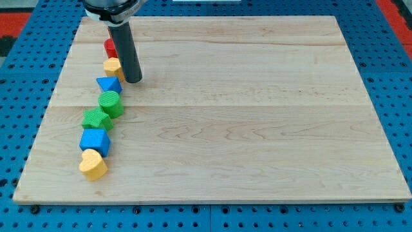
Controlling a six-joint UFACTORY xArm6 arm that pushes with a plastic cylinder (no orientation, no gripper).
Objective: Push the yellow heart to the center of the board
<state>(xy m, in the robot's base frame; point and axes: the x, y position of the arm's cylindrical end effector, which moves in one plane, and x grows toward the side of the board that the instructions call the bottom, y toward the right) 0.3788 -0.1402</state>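
Note:
The yellow heart (93, 164) lies near the board's bottom left, at the lower end of a line of blocks. My tip (133, 80) is far above it in the view, near the top left, just right of a yellow block (113, 67) and above right of a blue triangle (109, 84). The rod partly hides a red block (110, 47). The tip touches no part of the yellow heart.
The line of blocks runs down the board's left side: red, yellow, blue triangle, a green round block (112, 103), a green block (96, 118), a blue cube (95, 141), then the heart. The wooden board (257, 116) rests on a blue pegboard.

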